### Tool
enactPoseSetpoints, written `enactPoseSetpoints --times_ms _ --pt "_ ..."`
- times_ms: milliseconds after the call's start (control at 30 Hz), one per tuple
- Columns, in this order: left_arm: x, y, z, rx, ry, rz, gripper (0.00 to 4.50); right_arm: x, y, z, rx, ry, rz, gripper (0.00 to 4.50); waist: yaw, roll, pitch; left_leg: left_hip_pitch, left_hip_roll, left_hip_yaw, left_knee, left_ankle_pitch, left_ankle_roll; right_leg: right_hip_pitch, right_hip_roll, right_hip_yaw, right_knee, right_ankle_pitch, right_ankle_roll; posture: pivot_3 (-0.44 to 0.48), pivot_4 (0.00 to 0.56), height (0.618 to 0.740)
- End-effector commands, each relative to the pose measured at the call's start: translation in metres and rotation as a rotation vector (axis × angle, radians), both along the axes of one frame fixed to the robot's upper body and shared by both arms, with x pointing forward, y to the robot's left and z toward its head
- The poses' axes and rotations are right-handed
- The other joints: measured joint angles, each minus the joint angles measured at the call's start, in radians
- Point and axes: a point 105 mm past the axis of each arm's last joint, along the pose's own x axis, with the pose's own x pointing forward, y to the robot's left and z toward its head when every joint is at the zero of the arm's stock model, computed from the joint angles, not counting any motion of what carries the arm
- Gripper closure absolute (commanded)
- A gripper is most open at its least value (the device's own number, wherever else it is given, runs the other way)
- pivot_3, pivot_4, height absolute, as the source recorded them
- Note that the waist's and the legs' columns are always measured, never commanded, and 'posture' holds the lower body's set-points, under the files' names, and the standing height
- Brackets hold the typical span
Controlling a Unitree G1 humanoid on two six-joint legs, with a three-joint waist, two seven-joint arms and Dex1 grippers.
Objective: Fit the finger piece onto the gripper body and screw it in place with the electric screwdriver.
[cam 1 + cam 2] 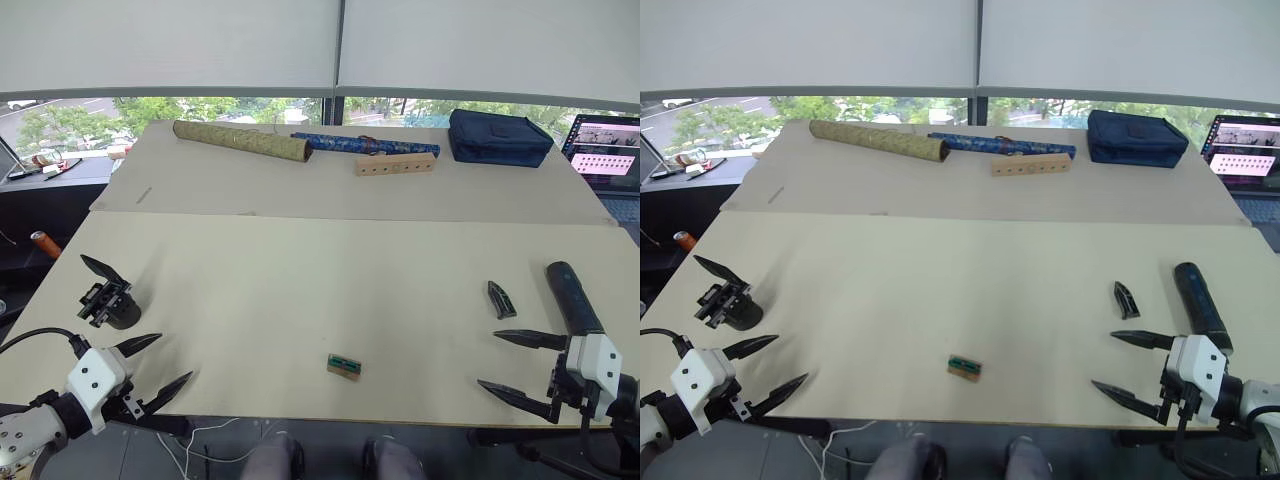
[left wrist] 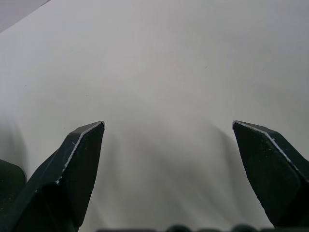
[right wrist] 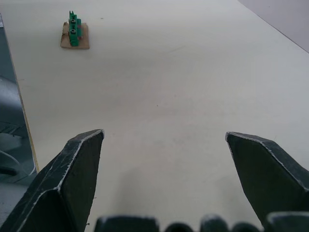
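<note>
The finger piece (image 1: 500, 299) lies flat on the cream table (image 1: 320, 300) over on the robot's right side, a small black wedge just beside the electric screwdriver (image 1: 572, 297), which rests lengthwise near the table's right edge with its rounded end pointing away from the robot. The right gripper (image 1: 515, 366) hovers at the near edge just in front of both, its two black fingers spread wide with nothing between them. Far across on the left, the gripper body (image 1: 108, 297) stands on its round base with one pointed finger sticking up and tilted outward, and the left gripper (image 1: 160, 367) hangs just in front of it, fingers likewise apart and empty. Between the two arms, near the front edge, sits a small wooden block with a green top (image 1: 344, 366). Along the far side of the table lie a gold patterned tube (image 1: 241, 140), a blue patterned tube (image 1: 364, 144), a wooden strip with holes (image 1: 395, 163) and a dark blue pouch (image 1: 498, 136).
</note>
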Motion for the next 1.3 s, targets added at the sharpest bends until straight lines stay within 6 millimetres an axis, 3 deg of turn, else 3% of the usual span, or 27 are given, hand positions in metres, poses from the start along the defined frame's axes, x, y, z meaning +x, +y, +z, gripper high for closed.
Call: enactPoseSetpoints --times_ms 33,133,300,467,633,733,833,933,1300 --pt "-0.004 -0.004 0.015 -0.009 -0.036 -0.034 0.00 0.001 0.010 0.013 0.019 -0.047 0.050 0.04 0.000 0.000 0.000 0.000 0.000 0.000 0.000 0.000 0.000 0.000 0.000 0.000 0.000 0.000 0.000 0.000 0.150 0.740" --pt "-0.012 0.002 0.033 -0.108 -0.093 0.037 0.00 0.006 0.033 0.022 0.083 -0.076 0.119 0.04 -0.014 -0.001 0.000 0.000 0.001 0.000 0.000 0.000 0.000 0.000 0.000 0.000 0.000 0.000 0.000 0.000 0.150 0.740" --pt "-0.033 0.027 0.025 -0.217 -0.081 0.243 0.00 0.009 0.067 0.043 0.264 -0.140 0.200 0.04 -0.027 0.000 0.000 0.000 0.001 -0.001 -0.001 0.000 -0.001 0.000 -0.001 0.001 0.000 0.000 0.000 0.000 0.150 0.740" --pt "-0.050 0.057 0.024 -0.337 -0.167 0.514 0.00 -0.004 0.096 0.057 0.419 -0.218 0.345 0.04 -0.019 -0.003 0.001 0.000 0.001 -0.003 0.000 -0.001 0.000 -0.002 -0.001 -0.001 -0.001 0.000 0.000 0.000 0.150 0.740" --pt "-0.072 0.066 0.008 -0.392 -0.157 0.670 0.00 -0.009 0.105 0.056 0.452 -0.253 0.386 0.04 -0.019 -0.004 0.001 0.000 0.000 -0.002 0.002 -0.002 0.002 -0.001 -0.001 0.000 -0.002 0.000 0.000 0.000 0.150 0.740" --pt "-0.074 0.068 0.005 -0.423 -0.154 0.726 0.00 -0.011 0.107 0.057 0.460 -0.259 0.410 0.04 -0.017 -0.005 0.000 0.000 0.000 -0.002 0.003 -0.002 0.002 -0.001 -0.001 0.000 -0.001 0.000 0.000 0.000 0.150 0.740" --pt "-0.062 0.060 0.010 -0.401 -0.161 0.682 0.00 -0.008 0.103 0.055 0.466 -0.252 0.402 0.04 -0.017 -0.005 0.000 0.001 0.000 -0.002 0.004 -0.002 0.002 -0.001 -0.001 0.000 -0.001 0.000 0.000 0.000 0.150 0.740" --pt "-0.038 0.059 0.016 -0.363 -0.163 0.648 0.00 -0.007 0.100 0.051 0.465 -0.239 0.400 0.04 -0.012 -0.005 0.000 0.001 0.000 -0.002 0.004 -0.002 0.002 -0.001 -0.001 0.000 -0.001 0.000 0.000 0.000 0.150 0.740" --pt "0.015 0.071 -0.009 -0.303 -0.083 0.693 0.00 -0.005 0.098 0.043 0.446 -0.250 0.382 0.04 -0.024 -0.005 -0.001 0.000 0.000 0.000 0.004 0.001 -0.007 0.000 0.001 0.000 0.004 0.001 0.000 0.000 0.150 0.740"
